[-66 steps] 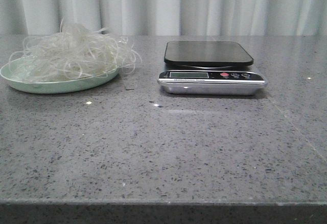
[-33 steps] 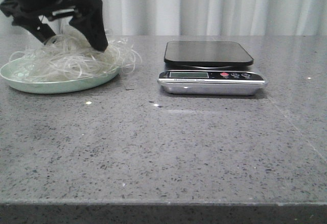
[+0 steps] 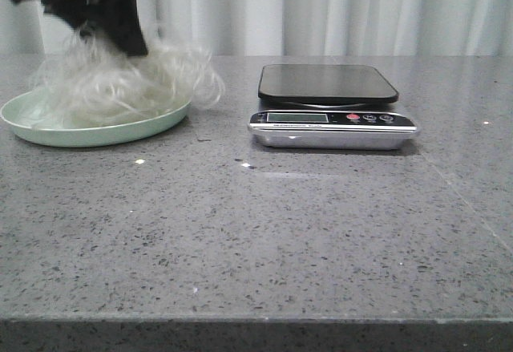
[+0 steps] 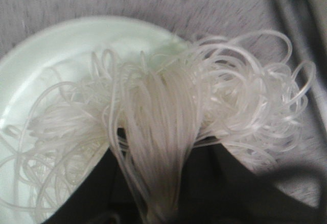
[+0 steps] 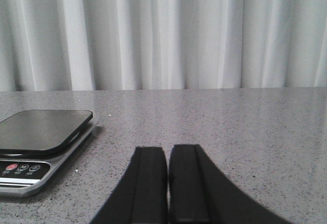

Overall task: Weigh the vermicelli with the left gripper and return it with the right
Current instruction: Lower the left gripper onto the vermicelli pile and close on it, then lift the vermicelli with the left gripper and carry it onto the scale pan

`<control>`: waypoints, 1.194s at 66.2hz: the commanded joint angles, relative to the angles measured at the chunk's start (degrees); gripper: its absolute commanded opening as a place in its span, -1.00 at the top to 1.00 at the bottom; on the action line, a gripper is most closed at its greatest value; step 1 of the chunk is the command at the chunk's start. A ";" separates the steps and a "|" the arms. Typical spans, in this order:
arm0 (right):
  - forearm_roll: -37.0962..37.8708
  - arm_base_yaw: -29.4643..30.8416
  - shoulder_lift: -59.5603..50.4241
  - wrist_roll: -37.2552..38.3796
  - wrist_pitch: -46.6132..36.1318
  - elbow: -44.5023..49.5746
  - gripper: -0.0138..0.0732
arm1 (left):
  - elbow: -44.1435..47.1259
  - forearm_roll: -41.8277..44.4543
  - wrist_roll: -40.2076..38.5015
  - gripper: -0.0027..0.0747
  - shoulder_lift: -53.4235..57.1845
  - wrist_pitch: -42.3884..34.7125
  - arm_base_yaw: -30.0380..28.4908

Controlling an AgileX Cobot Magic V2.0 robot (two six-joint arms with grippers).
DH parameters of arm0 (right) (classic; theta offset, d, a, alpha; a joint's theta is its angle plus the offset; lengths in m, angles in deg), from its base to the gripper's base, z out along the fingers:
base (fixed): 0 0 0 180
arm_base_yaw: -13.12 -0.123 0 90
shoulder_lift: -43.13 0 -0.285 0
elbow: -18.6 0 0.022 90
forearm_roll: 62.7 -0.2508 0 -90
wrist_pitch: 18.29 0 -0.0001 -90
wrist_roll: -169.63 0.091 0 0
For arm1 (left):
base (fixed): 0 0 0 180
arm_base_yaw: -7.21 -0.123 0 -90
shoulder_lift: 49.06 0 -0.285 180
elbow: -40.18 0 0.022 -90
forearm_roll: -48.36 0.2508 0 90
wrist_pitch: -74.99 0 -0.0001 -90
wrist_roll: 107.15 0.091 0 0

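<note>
Left gripper [image 3: 104,23] was a blurred black mass in our front view, down in the top of the vermicelli [image 3: 128,79]. Our left wrist view showed a thick bundle of strands [image 4: 163,132] pinched between the dark fingers [image 4: 230,188], so we read it as clamped on the vermicelli. Most of the tangle sat over the plate [image 3: 48,131] at the table's [image 3: 256,232] far left, loops spilling past the rim toward the scale [image 3: 330,107]; whether it still touched the plate we couldn't tell through the blur. Scale platform was bare, display unreadable. Right gripper [image 5: 168,183] showed only in our right wrist view: fingers together, nothing between them, above the table, with the scale [image 5: 41,147] off to one side.
</note>
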 commanded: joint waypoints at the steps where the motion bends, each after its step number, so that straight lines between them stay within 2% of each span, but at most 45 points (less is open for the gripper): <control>1: -0.06 0.08 -0.93 -0.50 -4.63 -0.36 0.25 | -9.22 -1.84 -0.42 0.60 3.84 -0.88 2.66; 14: -0.06 0.08 -0.93 -0.50 -4.63 -0.36 0.25 | -22.20 -1.14 -0.32 0.60 0.83 -0.88 9.53; 26: -0.06 0.08 -0.93 -0.50 -4.63 -0.36 0.25 | -29.26 -1.01 -0.32 0.60 -5.99 -0.88 13.98; 43: -0.06 0.08 -0.93 -0.50 -4.63 -0.36 0.25 | -32.20 2.06 -0.32 0.60 -15.08 -3.36 18.36; 55: -0.06 0.08 -0.93 -0.50 -4.63 -0.36 0.25 | -32.20 3.84 -0.32 0.58 -18.35 -3.92 19.16; 60: -0.06 0.08 -0.93 -0.50 -4.63 -0.36 0.25 | -32.20 3.65 -0.32 0.45 -18.74 -2.63 19.05; 74: -0.06 0.08 -0.93 -0.50 -4.63 -0.36 0.25 | -33.48 3.65 -0.32 -0.41 -18.74 -0.97 18.95; 79: -0.06 0.08 -0.93 -0.50 -4.63 -0.36 0.25 | -35.59 3.15 -0.32 -0.54 -18.74 0.15 18.95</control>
